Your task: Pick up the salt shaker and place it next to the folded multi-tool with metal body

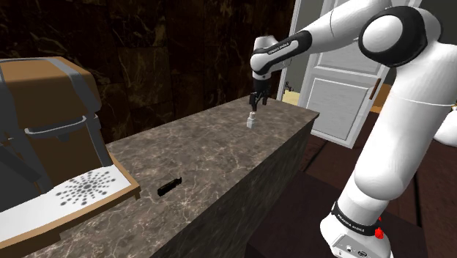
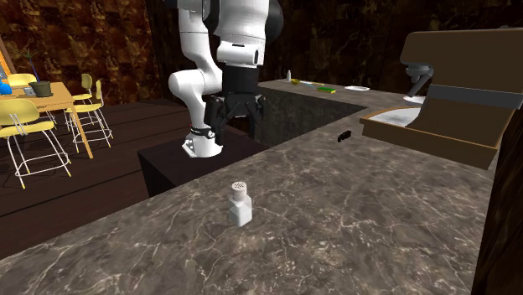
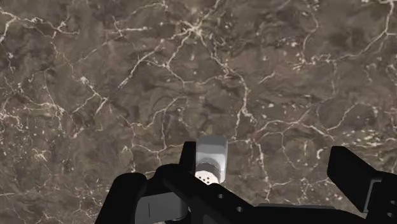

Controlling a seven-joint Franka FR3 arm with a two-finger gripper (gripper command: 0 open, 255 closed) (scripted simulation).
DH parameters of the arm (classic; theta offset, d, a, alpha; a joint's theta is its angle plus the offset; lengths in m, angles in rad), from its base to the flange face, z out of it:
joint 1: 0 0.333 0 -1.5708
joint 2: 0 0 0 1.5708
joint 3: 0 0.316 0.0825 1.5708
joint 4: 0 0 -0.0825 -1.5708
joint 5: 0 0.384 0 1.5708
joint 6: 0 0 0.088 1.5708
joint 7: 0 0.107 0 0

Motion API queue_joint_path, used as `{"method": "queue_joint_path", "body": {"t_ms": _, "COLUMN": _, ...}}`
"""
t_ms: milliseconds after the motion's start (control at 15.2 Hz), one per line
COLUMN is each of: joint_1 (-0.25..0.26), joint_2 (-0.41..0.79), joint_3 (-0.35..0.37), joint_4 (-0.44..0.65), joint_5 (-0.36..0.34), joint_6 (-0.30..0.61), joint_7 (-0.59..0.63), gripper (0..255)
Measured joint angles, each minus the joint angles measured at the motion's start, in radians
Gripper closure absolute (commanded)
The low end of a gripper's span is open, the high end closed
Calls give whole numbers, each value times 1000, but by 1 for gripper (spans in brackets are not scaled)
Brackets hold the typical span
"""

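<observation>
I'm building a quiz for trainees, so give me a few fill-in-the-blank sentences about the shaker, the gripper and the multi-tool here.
1. The salt shaker stands ____ on the marble counter.
2. The gripper hangs above it with its fingers ____.
3. The folded multi-tool on the counter is ____ in colour.
Missing words: upright; open; black.

Dark marbled surface (image 1: 220, 150), bearing a wooden tray (image 1: 95, 207); near the tray, a black multi-tool (image 1: 169, 187); well apart from the tray, an upright salt shaker (image 1: 250, 122).
</observation>
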Motion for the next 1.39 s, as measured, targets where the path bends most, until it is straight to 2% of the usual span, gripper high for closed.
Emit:
{"method": "queue_joint_path", "body": {"t_ms": 396, "joint_1": -45, "joint_2": 224, "joint_3": -14, "joint_4": 202, "joint_5": 80, "joint_6": 28, "joint_7": -92, "gripper": 0}}
{"method": "queue_joint_path", "body": {"t_ms": 924, "joint_1": -57, "joint_2": 285, "joint_3": -11, "joint_4": 175, "joint_5": 96, "joint_6": 115, "joint_7": -105, "gripper": 0}}
{"method": "queue_joint_path", "body": {"t_ms": 1320, "joint_1": -58, "joint_2": 289, "joint_3": -11, "joint_4": 174, "joint_5": 97, "joint_6": 121, "joint_7": -106, "gripper": 0}}
{"method": "queue_joint_path", "body": {"t_ms": 1386, "joint_1": -58, "joint_2": 289, "joint_3": -11, "joint_4": 174, "joint_5": 97, "joint_6": 121, "joint_7": -106, "gripper": 255}}
